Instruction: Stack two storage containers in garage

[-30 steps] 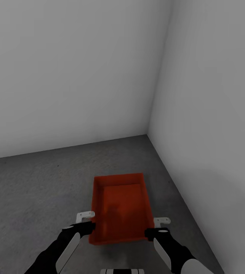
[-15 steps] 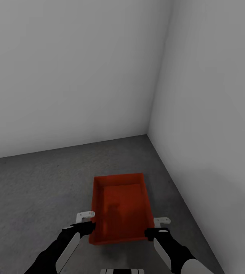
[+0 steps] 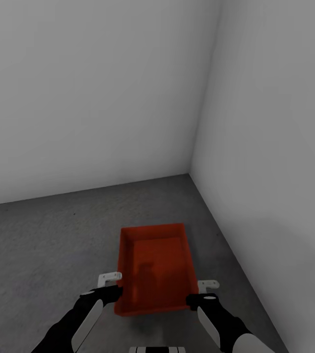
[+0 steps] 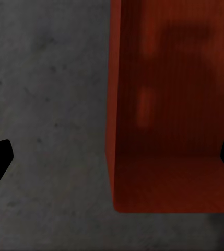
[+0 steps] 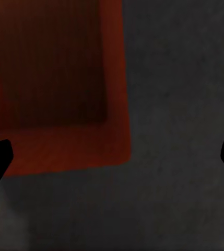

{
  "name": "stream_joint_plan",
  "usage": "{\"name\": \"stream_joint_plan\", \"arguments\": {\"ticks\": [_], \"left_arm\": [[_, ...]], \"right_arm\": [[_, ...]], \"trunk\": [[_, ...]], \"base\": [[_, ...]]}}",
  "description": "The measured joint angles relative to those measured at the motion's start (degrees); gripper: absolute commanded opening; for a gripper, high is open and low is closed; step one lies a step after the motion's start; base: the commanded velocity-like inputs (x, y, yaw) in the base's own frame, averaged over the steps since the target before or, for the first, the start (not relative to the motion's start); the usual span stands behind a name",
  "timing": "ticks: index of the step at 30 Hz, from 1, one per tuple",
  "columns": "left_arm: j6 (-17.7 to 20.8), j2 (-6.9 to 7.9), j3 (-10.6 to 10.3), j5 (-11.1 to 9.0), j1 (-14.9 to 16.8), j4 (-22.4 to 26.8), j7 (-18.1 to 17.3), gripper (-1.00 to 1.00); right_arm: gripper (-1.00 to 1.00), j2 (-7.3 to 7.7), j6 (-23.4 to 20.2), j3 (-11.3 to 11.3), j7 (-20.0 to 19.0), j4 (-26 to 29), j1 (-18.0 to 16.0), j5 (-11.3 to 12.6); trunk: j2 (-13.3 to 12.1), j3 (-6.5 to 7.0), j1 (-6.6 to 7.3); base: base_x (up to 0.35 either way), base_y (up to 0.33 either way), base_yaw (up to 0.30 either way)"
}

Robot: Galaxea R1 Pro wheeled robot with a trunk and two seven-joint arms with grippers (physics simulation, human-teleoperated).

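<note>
Plainly: orange-red open-top container (image 3: pixel 156 267), tapered walls, empty.

container (image 3: pixel 157 274): smooth matt orange-red, plastic look; floor (image 3: pixel 44 245): rough mottled grey concrete; walls (image 3: pixel 88 98): plain matt grey-white, smooth, no visible texture

We record two plain grey-white walls in the head view. The back wall (image 3: pixel 88 98) takes up the field from 9 to 12 o'clock, bare and unmarked, shaded darker toward its top and paler toward its lower edge. The side wall (image 3: pixel 275 147) fills the 3 o'clock side and reads lighter overall. They join at a straight corner seam (image 3: pixel 204 98), which runs from 12 o'clock down toward the centre, leaning slightly. We find no fittings or marks on either wall.
</note>
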State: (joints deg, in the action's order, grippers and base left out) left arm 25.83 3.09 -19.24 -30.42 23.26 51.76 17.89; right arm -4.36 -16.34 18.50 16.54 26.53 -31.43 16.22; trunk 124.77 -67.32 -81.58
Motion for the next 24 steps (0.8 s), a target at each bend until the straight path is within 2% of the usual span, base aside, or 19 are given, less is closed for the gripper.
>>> {"name": "stream_joint_plan", "arguments": {"ticks": [24], "left_arm": [[0.0,0.00,0.0,0.0,0.0,0.0,0.0,1.00]], "right_arm": [[1.00,0.00,0.0,0.0,0.0,0.0,0.0,0.0]], "trunk": [[0.0,2.01,0.00]], "base": [[0.000,0.000,0.000]]}}
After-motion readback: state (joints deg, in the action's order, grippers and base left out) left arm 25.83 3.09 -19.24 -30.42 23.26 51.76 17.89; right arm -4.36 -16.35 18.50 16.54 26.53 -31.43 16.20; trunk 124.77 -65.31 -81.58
